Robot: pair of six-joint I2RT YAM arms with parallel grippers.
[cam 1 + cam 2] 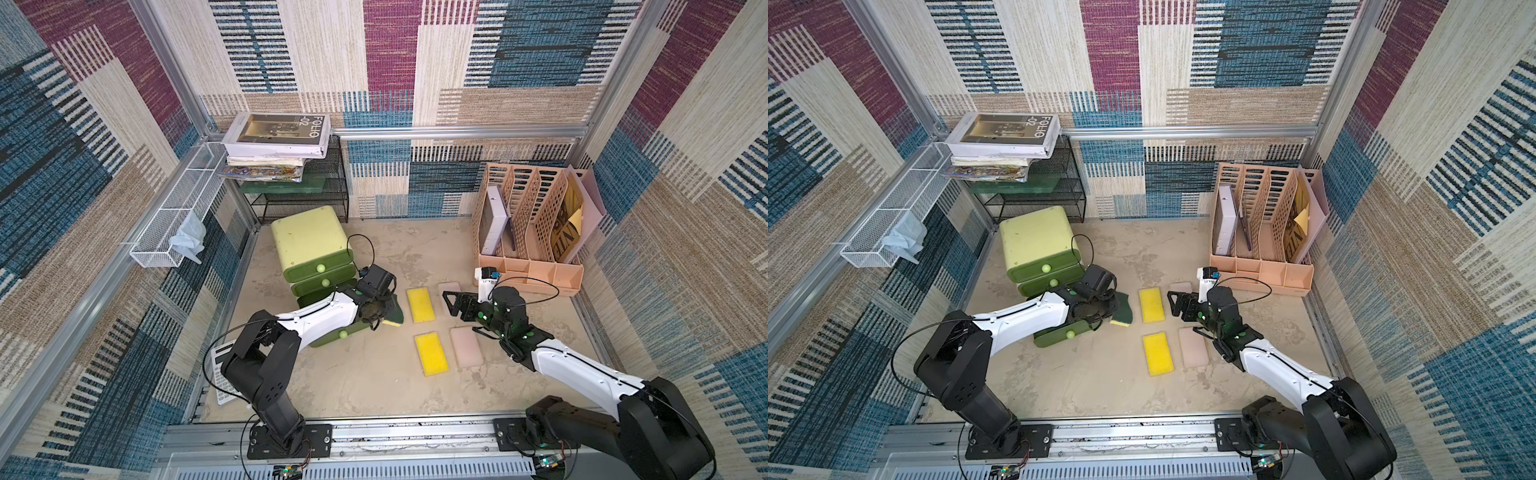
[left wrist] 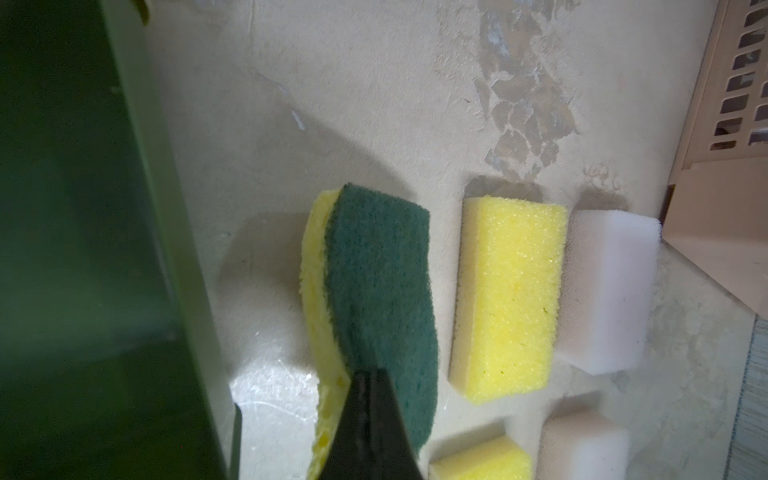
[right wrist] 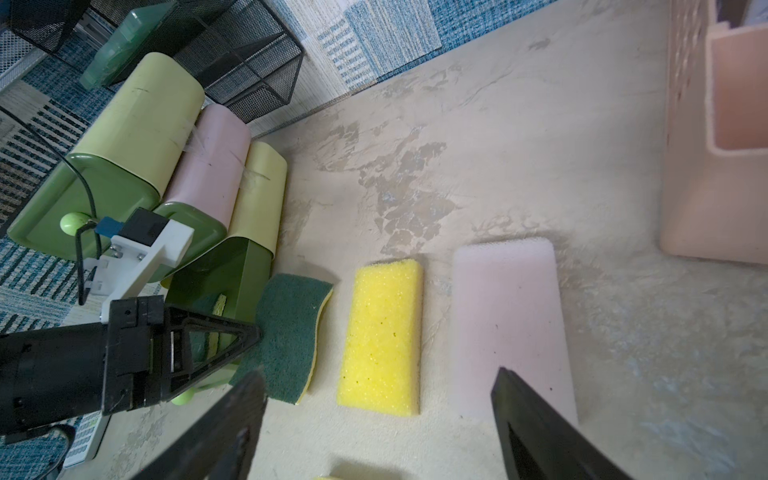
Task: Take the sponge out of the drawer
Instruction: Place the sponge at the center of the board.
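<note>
Green-faced sponge (image 2: 374, 291) in the closed left end effector (image 2: 368, 380), beside the drawer (image 1: 322, 340).

Beige blotchy tabletop (image 1: 353, 374), worn patches approx. mid-way. Back-left corner: black wire-mesh rack (image 1: 328, 195), w/ a light-green plastic drawer unit (image 1: 309, 241) just in front of it, lowest drawer pulled out. Back right: peach plastic file organiser (image 1: 536, 270). Centre, lying flat: far yellow foam block (image 1: 420, 305) w/ far pale pink foam block (image 1: 449, 287) just beside it; near yellow foam block (image 1: 431, 353) & near pale pink foam block (image 1: 466, 346) likewise. Front left: white keyboard (image 1: 219, 361), partly hidden.
</note>
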